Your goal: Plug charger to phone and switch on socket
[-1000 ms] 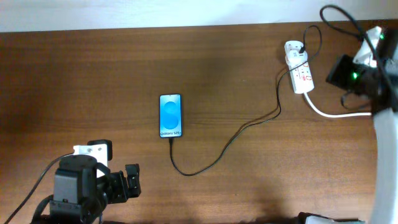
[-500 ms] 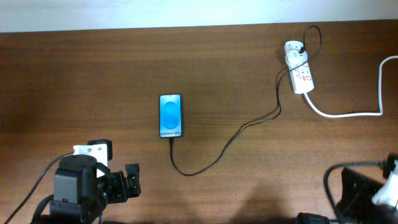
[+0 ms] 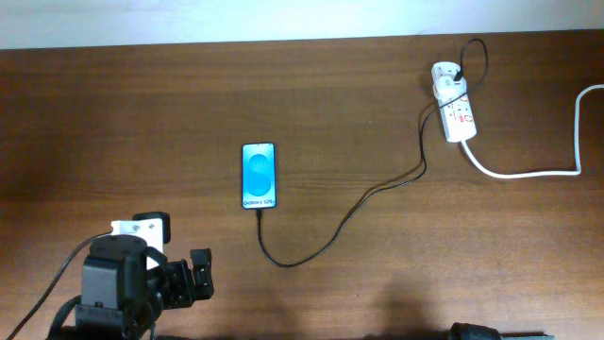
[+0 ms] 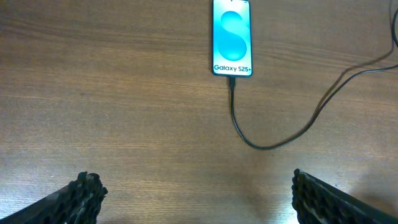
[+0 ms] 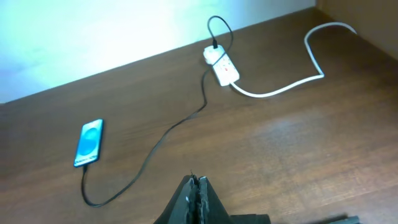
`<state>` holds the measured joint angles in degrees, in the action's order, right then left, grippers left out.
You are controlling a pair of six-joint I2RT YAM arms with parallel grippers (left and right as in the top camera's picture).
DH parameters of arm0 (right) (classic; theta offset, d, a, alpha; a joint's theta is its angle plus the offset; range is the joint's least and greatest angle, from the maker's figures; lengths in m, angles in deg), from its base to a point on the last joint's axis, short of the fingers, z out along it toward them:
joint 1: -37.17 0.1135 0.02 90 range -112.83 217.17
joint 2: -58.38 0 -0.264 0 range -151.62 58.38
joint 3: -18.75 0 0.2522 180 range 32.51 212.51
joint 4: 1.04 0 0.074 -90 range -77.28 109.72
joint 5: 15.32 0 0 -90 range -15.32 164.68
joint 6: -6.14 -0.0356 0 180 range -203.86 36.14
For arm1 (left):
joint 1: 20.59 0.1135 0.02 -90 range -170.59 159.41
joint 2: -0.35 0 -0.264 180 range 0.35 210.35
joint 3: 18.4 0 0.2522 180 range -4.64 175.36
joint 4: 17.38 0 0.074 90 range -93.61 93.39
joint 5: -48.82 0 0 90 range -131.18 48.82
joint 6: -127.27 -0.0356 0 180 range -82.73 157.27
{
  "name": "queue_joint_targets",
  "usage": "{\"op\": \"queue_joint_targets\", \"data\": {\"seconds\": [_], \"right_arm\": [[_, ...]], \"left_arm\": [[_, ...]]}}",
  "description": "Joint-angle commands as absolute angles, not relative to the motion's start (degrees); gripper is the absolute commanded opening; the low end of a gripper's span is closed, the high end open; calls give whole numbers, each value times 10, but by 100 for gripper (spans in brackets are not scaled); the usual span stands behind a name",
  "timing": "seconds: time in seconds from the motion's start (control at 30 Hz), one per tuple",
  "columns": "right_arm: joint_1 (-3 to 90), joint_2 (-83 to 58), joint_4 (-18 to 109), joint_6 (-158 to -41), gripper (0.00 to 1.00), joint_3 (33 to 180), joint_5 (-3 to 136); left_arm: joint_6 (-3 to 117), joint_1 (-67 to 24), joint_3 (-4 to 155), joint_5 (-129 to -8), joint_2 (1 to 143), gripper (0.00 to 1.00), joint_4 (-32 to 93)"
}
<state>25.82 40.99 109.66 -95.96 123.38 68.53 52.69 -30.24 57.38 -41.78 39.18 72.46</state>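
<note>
Phone [image 3: 259, 176] lies flat on the table [image 3: 113, 113], screen up and lit.

Charger [image 3: 349, 212]: plug tip sits at the phone's bottom edge and looks seated in the left wrist view. The cable loops toward the robot below the phone, then runs away to the phone's right.

Socket [image 3: 457, 115]: well off to the phone's right, nearer the table's far edge. The white adapter [image 3: 444, 76] sits on its far end, with a cable loop arching over it. A thick white cord [image 3: 528, 174] trails on, further from the phone.

Left end effector [image 3: 201, 274]: fingers spread wide, empty, near the phone on the robot's side and a little left.

Right end effector [image 5: 198, 186]: fingers pressed together, gripping nothing, well apart from phone and socket.

Switch position is too small to read. Judged: plugging is done and the right arm is drawing back to rest.

To press a switch like this well:
- use the closed right tip as a poker
- come straight down on the rocker
- stay clear of the cable loop
- press without sliding the strip, so the cable does not tug the phone
</note>
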Motion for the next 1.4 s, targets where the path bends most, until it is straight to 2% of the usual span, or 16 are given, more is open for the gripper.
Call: {"op": "queue_joint_targets", "data": {"seconds": [0.0, 0.03, 0.13, 0.17, 0.2, 0.9, 0.97, 1.07, 1.13, 1.23, 1.37], "right_arm": [[263, 431, 1100, -964, 5, 1234, 646], [263, 436, 1100, -964, 5, 1234, 646], [263, 443, 1100, -963, 30, 1234, 646], [263, 443, 1100, -963, 54, 1234, 646], [263, 443, 1100, -964, 98, 1234, 646], [290, 443, 1099, -964, 98, 1234, 654], [296, 443, 1050, -962, 98, 1225, 654], [304, 443, 943, -876, 98, 1221, 654], [307, 443, 902, -872, 98, 1216, 655], [321, 443, 949, -865, 98, 1204, 656], [375, 480, 969, -731, 98, 1189, 630]], "left_arm": [[530, -305, 573, -413, 390, 99, 724], [530, -305, 573, -413, 390, 99, 724], [530, -305, 573, -413, 390, 99, 724], [530, -305, 573, -413, 390, 99, 724], [530, -305, 573, -413, 390, 99, 724], [530, -305, 573, -413, 390, 100, 724], [530, -305, 573, -413, 390, 99, 724], [530, -305, 573, -413, 390, 99, 724], [530, -305, 573, -413, 390, 99, 724], [530, -305, 573, -413, 390, 99, 724], [530, -305, 573, -413, 390, 100, 724]]}}
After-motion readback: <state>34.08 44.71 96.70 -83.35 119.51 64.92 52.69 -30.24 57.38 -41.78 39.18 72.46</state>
